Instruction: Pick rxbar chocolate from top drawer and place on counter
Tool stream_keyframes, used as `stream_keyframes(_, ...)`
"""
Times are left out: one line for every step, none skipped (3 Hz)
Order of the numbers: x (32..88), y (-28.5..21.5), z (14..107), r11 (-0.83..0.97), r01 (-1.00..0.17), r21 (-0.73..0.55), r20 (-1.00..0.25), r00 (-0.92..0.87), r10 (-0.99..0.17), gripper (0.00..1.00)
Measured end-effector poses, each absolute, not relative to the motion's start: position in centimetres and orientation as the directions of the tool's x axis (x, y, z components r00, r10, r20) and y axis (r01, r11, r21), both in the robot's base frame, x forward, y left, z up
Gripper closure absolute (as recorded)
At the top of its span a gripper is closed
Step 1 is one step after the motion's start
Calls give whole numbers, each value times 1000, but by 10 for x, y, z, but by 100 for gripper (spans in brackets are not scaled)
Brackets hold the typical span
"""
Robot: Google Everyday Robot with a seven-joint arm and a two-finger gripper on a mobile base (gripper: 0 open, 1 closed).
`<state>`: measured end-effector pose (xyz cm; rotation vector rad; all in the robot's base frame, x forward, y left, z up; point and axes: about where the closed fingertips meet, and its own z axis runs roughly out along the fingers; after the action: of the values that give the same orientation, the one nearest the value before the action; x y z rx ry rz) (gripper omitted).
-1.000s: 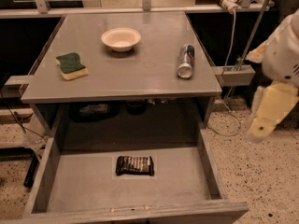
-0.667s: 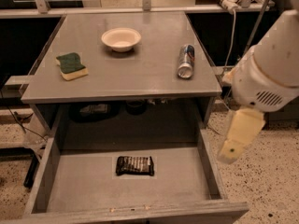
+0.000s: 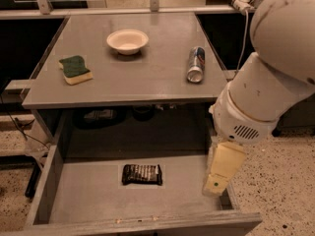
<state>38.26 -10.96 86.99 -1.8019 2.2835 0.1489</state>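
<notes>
The rxbar chocolate (image 3: 142, 174), a dark flat bar with pale lettering, lies flat on the bottom of the open top drawer (image 3: 83, 200), near its middle. The counter (image 3: 133, 77) is the grey tabletop above the drawer. My gripper (image 3: 220, 176), pale yellow under the big white arm, hangs over the drawer's right wall, to the right of the bar and apart from it. It holds nothing that I can see.
On the counter stand a white bowl (image 3: 127, 41) at the back, a green-and-yellow sponge (image 3: 75, 69) at the left and a can (image 3: 196, 64) lying on its side at the right. Speckled floor lies to the right of the drawer.
My arm has swung in from the right and down. The gripper has moved left, from beside the table to over the drawer's right wall. The bar has not moved.
</notes>
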Motion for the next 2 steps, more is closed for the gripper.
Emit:
stream_keyframes(378,-101,856,221,-974,-46,-260,-202,-944,0)
stream_keyframes(380,-69,816,215,-976,-39,-278,-196,-940,0)
